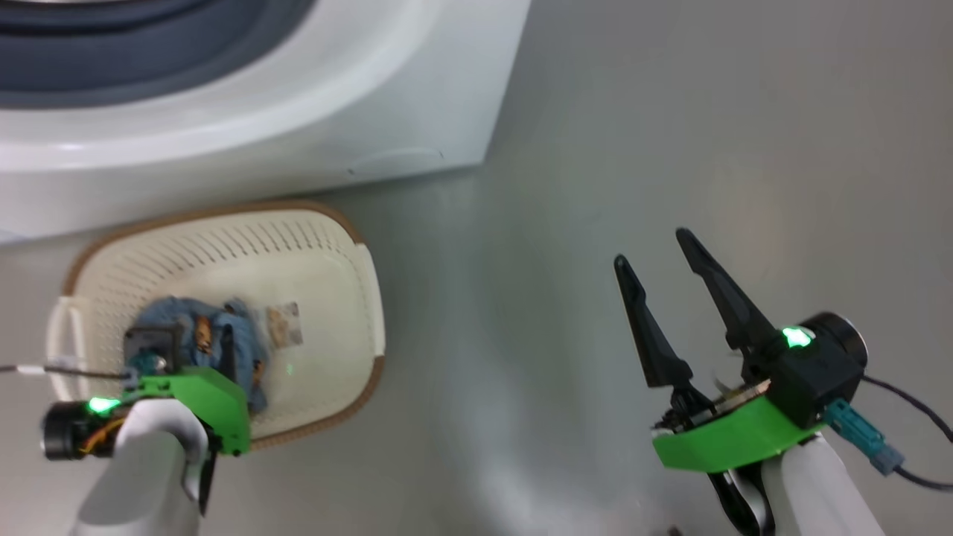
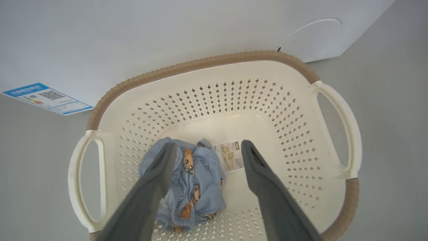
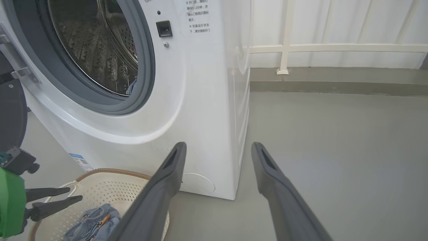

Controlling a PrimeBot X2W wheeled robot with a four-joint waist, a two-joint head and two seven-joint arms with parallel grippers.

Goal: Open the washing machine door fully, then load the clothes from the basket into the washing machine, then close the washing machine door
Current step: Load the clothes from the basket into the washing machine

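One paper label (image 2: 230, 156) beside the clothes (image 2: 197, 180)

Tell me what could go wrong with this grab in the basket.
1. The open left gripper sits off-centre over the clothes; it may pinch only a fold that slips out.
2. One finger aims at bare floor of the basket beside the paper label; it could scrape or shove the basket.

The washing machine (image 3: 200, 100) bears small Chinese print (image 3: 199, 16) and a blue QR-code label (image 2: 46, 98), wording illegible.
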